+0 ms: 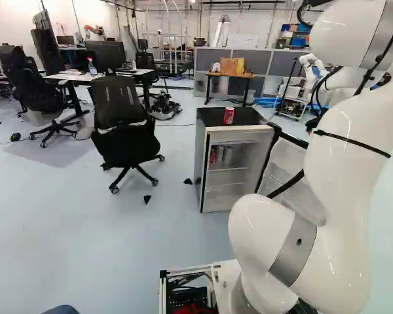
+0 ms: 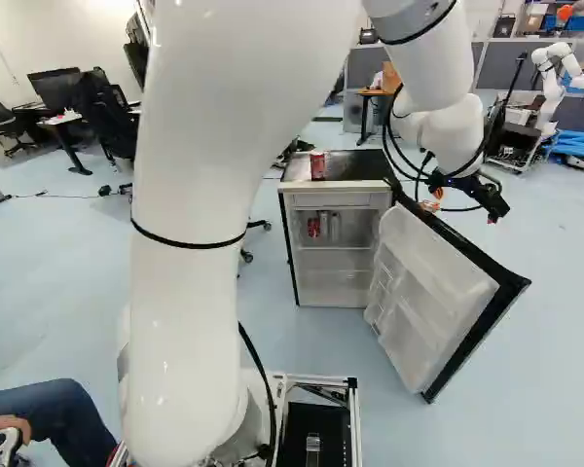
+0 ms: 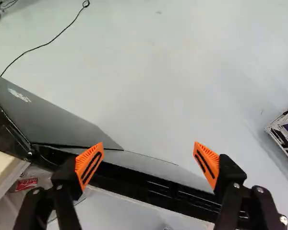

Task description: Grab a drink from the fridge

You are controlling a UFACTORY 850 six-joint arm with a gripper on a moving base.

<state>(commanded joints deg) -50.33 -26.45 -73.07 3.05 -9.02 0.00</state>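
Fingers (image 3: 148, 143) apart, gripping nothing | red can (image 2: 313, 228) upright inside fridge (image 2: 336, 199), 9 o'clock from them in right base view | likely next: swing toward 9, clearing open door (image 2: 433, 292)

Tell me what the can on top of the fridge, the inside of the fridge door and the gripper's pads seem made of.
Red can: probably painted metal, from its drink-can shape.
Door liner: white, smooth plastic, likely, given its moulded shelves.
Orange pads: matte, ribbed and slotted; rubber or flexible plastic, I can't tell which.
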